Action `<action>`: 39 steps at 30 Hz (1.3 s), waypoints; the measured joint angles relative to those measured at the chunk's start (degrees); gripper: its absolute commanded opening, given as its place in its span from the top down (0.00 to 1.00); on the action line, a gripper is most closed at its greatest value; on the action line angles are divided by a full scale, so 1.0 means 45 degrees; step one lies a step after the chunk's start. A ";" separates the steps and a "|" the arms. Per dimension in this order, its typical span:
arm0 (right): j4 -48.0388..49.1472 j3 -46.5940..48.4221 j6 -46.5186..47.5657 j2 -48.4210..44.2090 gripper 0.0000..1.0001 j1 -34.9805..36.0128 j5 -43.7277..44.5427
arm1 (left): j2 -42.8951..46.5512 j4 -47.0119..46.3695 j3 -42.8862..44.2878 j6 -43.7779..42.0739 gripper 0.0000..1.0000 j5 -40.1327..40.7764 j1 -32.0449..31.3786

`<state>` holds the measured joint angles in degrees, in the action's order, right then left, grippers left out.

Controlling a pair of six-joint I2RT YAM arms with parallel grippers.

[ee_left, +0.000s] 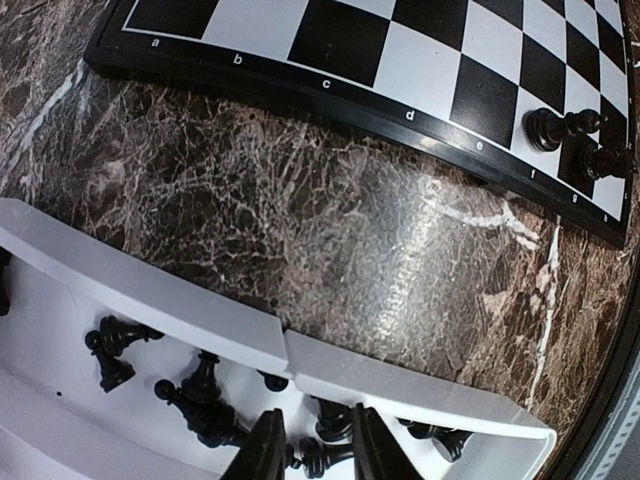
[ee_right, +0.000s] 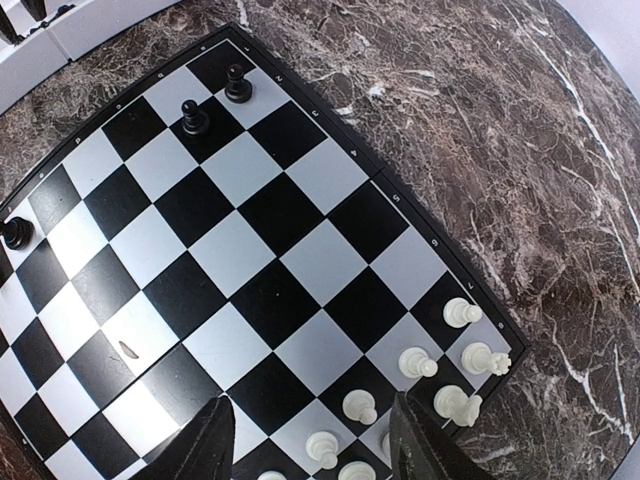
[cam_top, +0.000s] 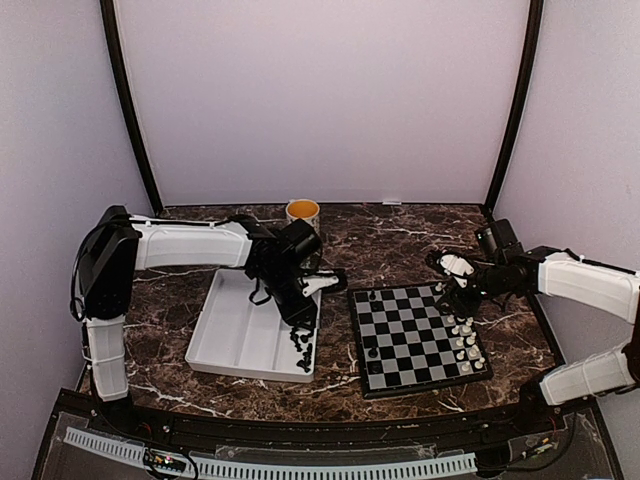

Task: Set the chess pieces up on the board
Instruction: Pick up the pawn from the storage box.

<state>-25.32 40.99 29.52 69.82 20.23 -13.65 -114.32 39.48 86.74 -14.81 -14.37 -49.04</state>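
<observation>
Left end effector (ee_left: pixel 315 445) sat among black chess pieces (ee_left: pixel 205 415) in the tray (ee_left: pixel 180 310), grip indiscernible. Right end effector (ee_right: pixel 318 440), released, hovered over white pieces (ee_right: pixel 418 362) on the board (ee_right: pixel 250 250)

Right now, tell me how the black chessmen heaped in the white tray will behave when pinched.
The black chessmen look glossy and narrow, so they may slip or twist when pinched. They lie tumbled together in the white tray, so lifting one will probably nudge neighbours. Tiny, they are likely light.

Your location: lab test booth. Pale-lilac wall panels (cam_top: pixel 320 100), brown marble-patterned tabletop (cam_top: pixel 400 240), white slotted cable duct (cam_top: pixel 300 466) along its near edge.
</observation>
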 measured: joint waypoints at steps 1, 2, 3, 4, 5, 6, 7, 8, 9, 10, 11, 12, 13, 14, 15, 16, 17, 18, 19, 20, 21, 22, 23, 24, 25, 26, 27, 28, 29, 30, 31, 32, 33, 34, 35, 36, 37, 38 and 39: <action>0.0005 0.0000 0.0000 0.0015 0.45 0.0000 0.0000 | 0.0000 -0.0010 -0.0063 -0.0087 0.75 -0.0005 -0.0010; 0.0000 0.0000 0.0000 0.0034 0.45 0.0000 0.0000 | 0.0000 -0.0010 -0.0092 -0.0151 0.75 -0.0005 0.0000; 0.0000 0.0000 0.0000 0.0063 0.45 0.0000 0.0000 | 0.0000 -0.0049 -0.0136 -0.0238 0.75 -0.0010 0.0019; 0.0000 0.0000 0.0000 0.0083 0.45 0.0000 0.0000 | 0.0000 -0.0083 -0.0155 -0.0277 0.75 -0.0015 0.0029; 0.0000 0.0000 0.0000 0.0112 0.45 0.0000 0.0000 | 0.0000 -0.0126 -0.0185 -0.0335 0.75 -0.0019 0.0029; -0.0005 0.0000 0.0000 0.0131 0.45 0.0000 0.0005 | 0.0000 -0.0175 -0.0209 -0.0374 0.76 -0.0029 0.0053; -0.0005 0.0000 0.0000 0.0151 0.45 0.0000 0.0005 | 0.0000 -0.0233 -0.0238 -0.0423 0.76 -0.0024 0.0068; -0.0005 0.0000 0.0000 0.0160 0.45 0.0000 0.0005 | 0.0000 -0.0291 -0.0267 -0.0457 0.77 -0.0019 0.0078; -0.0005 0.0000 0.0000 0.0175 0.45 0.0000 0.0005 | 0.0000 -0.0379 -0.0321 -0.0505 0.78 -0.0015 0.0083; -0.0005 0.0000 0.0000 0.0175 0.45 0.0000 0.0005 | 0.0000 -0.0442 -0.0384 -0.0563 0.79 -0.0005 0.0083; -0.0005 0.0000 0.0000 0.0180 0.45 0.0000 0.0005 | 0.0000 -0.0505 -0.0457 -0.0622 0.79 0.0005 0.0083; -0.0005 0.0000 0.0000 0.0180 0.45 0.0000 0.0005 | 0.0000 -0.0593 -0.0539 -0.0661 0.79 0.0005 0.0083; -0.0005 0.0000 0.0000 0.0180 0.45 0.0000 0.0005 | 0.0000 -0.0699 -0.0641 -0.0719 0.79 -0.0005 0.0083; -0.0005 0.0000 0.0000 0.0180 0.45 0.0000 0.0000 | 0.0000 -0.0816 -0.0743 -0.0777 0.79 -0.0010 0.0083; -0.0005 0.0000 0.0000 0.0180 0.45 0.0000 0.0000 | 0.0000 -0.0903 -0.0835 -0.0835 0.79 -0.0019 0.0083; -0.0005 0.0000 0.0000 0.0180 0.45 0.0000 0.0000 | -0.0005 -0.0976 -0.0903 -0.0899 0.79 -0.0034 0.0083; -0.0005 0.0000 0.0000 0.0180 0.45 0.0000 0.0000 | 0.0000 -0.1132 -0.0991 -0.0957 0.79 -0.0044 0.0083; -0.0005 0.0000 0.0000 0.0180 0.45 0.0000 0.0000 | 0.0000 -0.1239 -0.1035 -0.1001 0.79 -0.0049 0.0083; -0.0005 0.0000 0.0000 0.0180 0.45 0.0000 0.0000 | -0.0005 -0.1365 -0.1093 -0.1039 0.79 -0.0053 0.0083; -0.0005 0.0000 0.0000 0.0180 0.45 0.0000 0.0000 | 0.0000 -0.1530 -0.1146 -0.1083 0.79 -0.0058 0.0083; -0.0005 0.0000 0.0000 0.0175 0.45 0.0000 0.0000 | 0.0000 -0.1642 -0.1185 -0.1127 0.79 -0.0058 0.0083; -0.0005 0.0000 0.0000 0.0175 0.45 0.0000 0.0000 | 0.0000 -0.1753 -0.1243 -0.1151 0.79 -0.0053 0.0083; -0.0005 0.0000 0.0000 0.0175 0.45 0.0000 0.0000 | -0.0005 -0.1826 -0.1282 -0.1180 0.79 -0.0053 0.0087; -0.0005 0.0000 0.0000 0.0175 0.45 0.0000 0.0000 | 0.0000 -0.1923 -0.1341 -0.1205 0.79 -0.0053 0.0087; -0.0005 0.0000 0.0005 0.0175 0.45 0.0000 -0.0005 | 0.0000 -0.2021 -0.1399 -0.1224 0.79 -0.0053 0.0087; -0.0005 0.0000 0.0000 0.0175 0.45 0.0000 0.0000 | 0.0000 -0.2118 -0.1452 -0.1234 0.79 -0.0053 0.0087; -0.0005 0.0000 0.0000 0.0170 0.45 0.0000 -0.0005 | 0.0000 -0.2195 -0.1496 -0.1239 0.80 -0.0053 0.0087; -0.0005 0.0000 0.0005 0.0160 0.45 0.0000 -0.0005 | 0.0000 -0.2278 -0.1530 -0.1243 0.80 -0.0053 0.0087; -0.0005 0.0000 0.0000 0.0136 0.45 0.0000 -0.0005 | 0.0000 -0.2390 -0.1579 -0.1243 0.81 -0.0053 0.0087; -0.0005 0.0000 0.0000 0.0117 0.45 0.0000 -0.0005 | 0.0000 -0.2472 -0.1613 -0.1248 0.81 -0.0049 0.0087; -0.0005 0.0000 0.0000 0.0078 0.45 0.0000 -0.0005 | -0.0005 -0.2560 -0.1651 -0.1248 0.82 -0.0049 0.0087; -0.0005 0.0000 0.0005 0.0044 0.45 0.0000 -0.0010 | 0.0000 -0.2618 -0.1671 -0.1258 0.83 -0.0044 0.0087; -0.0005 0.0000 0.0005 0.0010 0.45 0.0000 -0.0010 | 0.0000 -0.2701 -0.1705 -0.1268 0.85 -0.0039 0.0087; -0.0005 0.0000 0.0005 -0.0019 0.45 0.0000 -0.0010 | 0.0000 -0.2783 -0.1734 -0.1282 0.85 -0.0029 0.0087; -0.0005 0.0000 0.0005 -0.0044 0.45 0.0000 -0.0010 | -0.0005 -0.2875 -0.1768 -0.1292 0.88 -0.0005 0.0087; -0.0005 0.0000 0.0005 -0.0068 0.45 0.0000 -0.0015 | -0.0005 -0.2929 -0.1797 -0.1287 0.88 0.0010 0.0087; -0.0005 0.0000 0.0005 -0.0087 0.45 0.0000 -0.0019 | 0.0000 -0.2987 -0.1821 -0.1302 0.90 0.0024 0.0087; -0.0005 0.0000 0.0005 -0.0102 0.45 0.0000 -0.0029 | 0.0000 -0.3050 -0.1851 -0.1302 0.91 0.0058 0.0087; -0.0010 0.0000 0.0005 -0.0112 0.45 0.0000 -0.0053 | 0.0000 -0.3109 -0.1870 -0.1311 0.92 0.0073 0.0087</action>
<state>-25.36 40.99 29.54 69.32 20.23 -13.89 -114.32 25.50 78.32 -20.71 -14.04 -48.64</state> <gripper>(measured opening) 0.547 0.107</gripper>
